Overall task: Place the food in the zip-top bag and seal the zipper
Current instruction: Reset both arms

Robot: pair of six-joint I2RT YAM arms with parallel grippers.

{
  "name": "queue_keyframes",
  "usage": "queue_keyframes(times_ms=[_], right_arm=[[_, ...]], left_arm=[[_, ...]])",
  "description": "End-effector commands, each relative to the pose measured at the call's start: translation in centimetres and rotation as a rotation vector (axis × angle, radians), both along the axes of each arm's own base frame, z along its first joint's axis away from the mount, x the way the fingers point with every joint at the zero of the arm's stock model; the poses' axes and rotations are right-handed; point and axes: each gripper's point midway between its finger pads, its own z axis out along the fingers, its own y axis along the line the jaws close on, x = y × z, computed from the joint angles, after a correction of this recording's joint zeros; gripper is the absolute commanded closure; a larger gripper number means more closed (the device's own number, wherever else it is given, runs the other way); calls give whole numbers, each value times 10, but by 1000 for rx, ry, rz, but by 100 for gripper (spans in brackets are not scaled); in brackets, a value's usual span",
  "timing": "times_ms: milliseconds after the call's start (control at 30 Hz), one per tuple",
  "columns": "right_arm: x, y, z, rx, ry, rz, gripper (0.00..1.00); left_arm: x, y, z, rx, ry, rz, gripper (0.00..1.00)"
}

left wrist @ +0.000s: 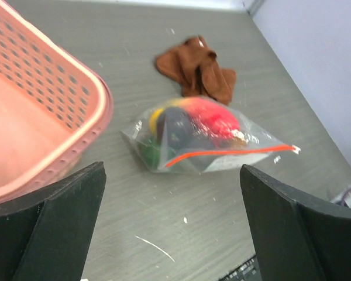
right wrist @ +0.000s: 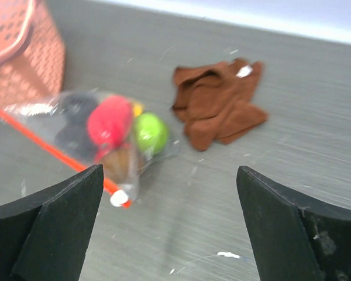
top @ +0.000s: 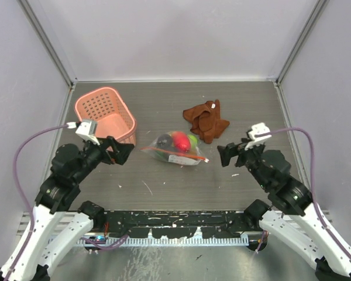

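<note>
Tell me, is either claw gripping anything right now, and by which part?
Nothing. The left gripper and right gripper are open, apart from the zip-top bag.

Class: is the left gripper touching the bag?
Apart. The top view shows bare table between the left gripper and the bag; the left wrist view shows the bag lying beyond the open jaws.

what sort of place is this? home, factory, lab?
Most likely a lab test cell: a grey table boxed in by plain pale wall panels on metal frame posts, holding a few props: a pink basket, a brown cloth and a filled zip-top bag.
</note>
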Motion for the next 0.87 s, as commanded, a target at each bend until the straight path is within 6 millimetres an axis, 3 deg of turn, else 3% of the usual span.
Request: queue_keyframes(times_ms=[0,100,267,433,833], right_arm=[[1,-72,40,31,-116,-347,0],[-5,-99,40,64,-143,-480,0],[-12,-114,34,140,-188,-542,0],[-16,-113,36,160,-213,-514,0],[-14,-105,35,119,-189,-470,0]], left_arm=[[-4,45,39,55,-141,195,2],[-4,61,48,28,-219,277,2],[-10,71,52,-22,-312,324,2],[-9,89,47,-4,-314,417,2],[9,87,36,26,-260,429,2]])
